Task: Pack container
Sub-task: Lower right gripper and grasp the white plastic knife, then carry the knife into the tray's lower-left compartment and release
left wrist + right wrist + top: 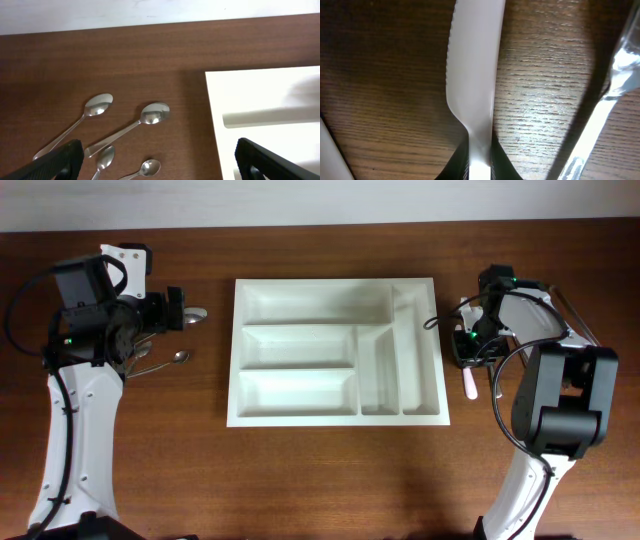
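Note:
The white container [335, 281], a five-compartment cutlery tray, lies mid-table with nothing in it; its left rim shows in the left wrist view [215, 110]. Several metal spoons [150, 115] lie on the wood left of it, also seen overhead [180, 358]. My left gripper [178, 310] is open and empty above the spoons, its fingers [160, 167] wide apart. My right gripper [470, 348] is right of the tray, low over the table. It is shut [480, 165] on a white plastic knife [472, 60], whose end sticks out overhead [470, 385].
A shiny metal utensil [615, 75] lies on the wood just right of the held knife. More thin utensils [575, 315] lie by the right arm. The table's back edge meets a white wall [150, 12].

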